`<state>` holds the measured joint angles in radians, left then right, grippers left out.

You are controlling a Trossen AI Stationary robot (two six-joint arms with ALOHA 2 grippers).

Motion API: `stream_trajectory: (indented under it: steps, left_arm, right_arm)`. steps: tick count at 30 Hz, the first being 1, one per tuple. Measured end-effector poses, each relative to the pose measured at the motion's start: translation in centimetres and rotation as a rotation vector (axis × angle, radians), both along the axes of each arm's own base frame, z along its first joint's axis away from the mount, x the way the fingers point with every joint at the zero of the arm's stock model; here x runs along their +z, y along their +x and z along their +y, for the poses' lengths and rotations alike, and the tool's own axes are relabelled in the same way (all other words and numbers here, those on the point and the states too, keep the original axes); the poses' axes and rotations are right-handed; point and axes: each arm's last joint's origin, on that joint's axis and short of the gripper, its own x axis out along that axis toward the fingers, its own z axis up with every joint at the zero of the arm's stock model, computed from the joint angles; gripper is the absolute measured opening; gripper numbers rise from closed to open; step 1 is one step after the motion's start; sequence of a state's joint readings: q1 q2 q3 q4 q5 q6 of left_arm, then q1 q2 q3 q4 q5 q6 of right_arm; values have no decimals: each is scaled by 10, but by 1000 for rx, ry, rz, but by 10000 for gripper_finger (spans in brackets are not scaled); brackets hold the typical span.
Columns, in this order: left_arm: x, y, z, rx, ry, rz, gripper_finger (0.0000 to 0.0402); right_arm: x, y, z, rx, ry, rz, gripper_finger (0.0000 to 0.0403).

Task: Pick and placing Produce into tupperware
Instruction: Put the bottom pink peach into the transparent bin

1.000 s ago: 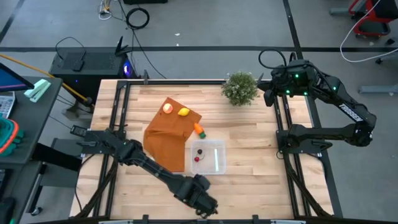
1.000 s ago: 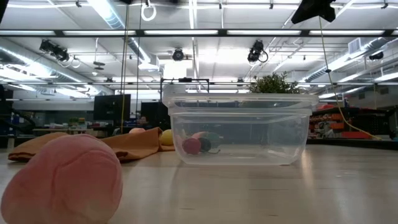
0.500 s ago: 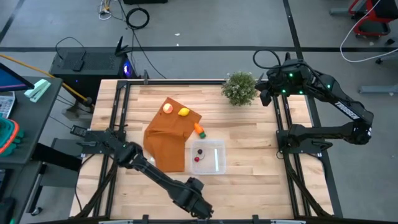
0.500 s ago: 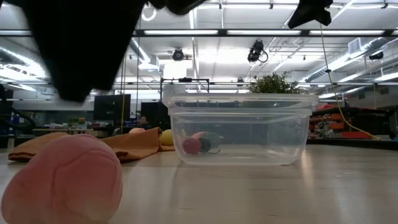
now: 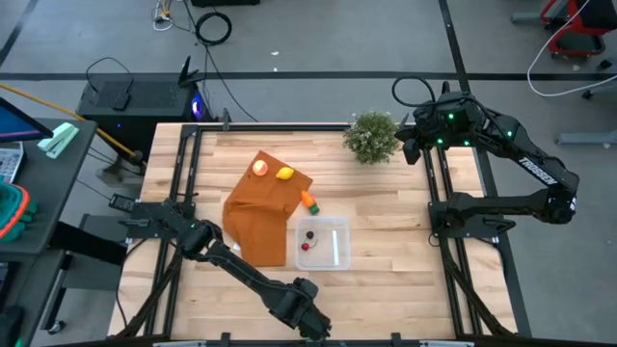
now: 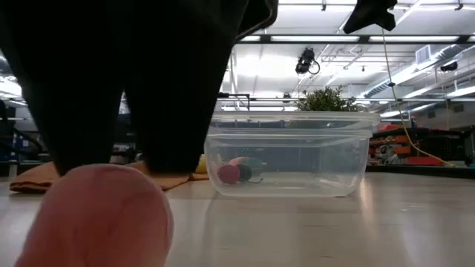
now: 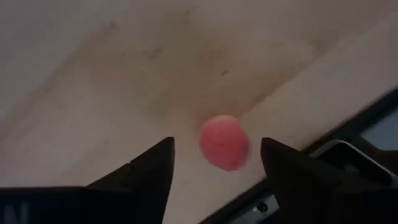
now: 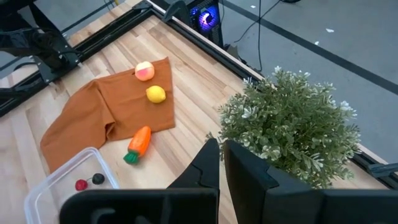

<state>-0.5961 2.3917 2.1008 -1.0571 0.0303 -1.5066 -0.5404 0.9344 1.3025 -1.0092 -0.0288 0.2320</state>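
Observation:
A small red-pink piece (image 7: 225, 142) lies on the bare wood close to the table's near edge. My left gripper (image 7: 216, 142) is open right over it, one finger on each side; in the low view the fingers (image 6: 82, 111) reach down to its top (image 6: 96, 215). The clear tupperware (image 5: 333, 253) holds a red piece (image 5: 306, 246) and a dark piece (image 5: 309, 234). A red-yellow fruit (image 5: 259, 167) and a lemon (image 5: 285, 173) rest on the orange-brown cloth (image 5: 255, 222). The carrot (image 5: 308, 201) lies at the cloth's edge. My right gripper (image 8: 221, 158) is shut, raised beside the plant. My left gripper comes at the red-pink piece from above, its fingers pointing down and standing apart on either side of it. The piece rests on the table. I cannot tell whether a finger touches it.
A bushy potted plant (image 5: 372, 136) stands at the far right of the table. Metal frame rails (image 5: 183, 173) run along the table's sides. Bare wood (image 5: 405, 280) lies to the right of the tupperware.
My left gripper has come down from above onto the red-pink piece near the table's front edge. In the low view its fingers now fill the space over the piece, and the piece sits a little farther toward the table's right than before.

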Motion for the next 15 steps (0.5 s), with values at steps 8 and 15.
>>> stream_trajectory:
  steps: [8, 15]
  left_arm:
    - [1, 2, -1, -7, -14, -24, 280]
    - [-5, 3, -3, -12, -14, -19, 284]
  right_arm:
    - [0, 0, 0, 0, 1, 0, 1]
    - [0, 0, 0, -1, 1, 0, 1]
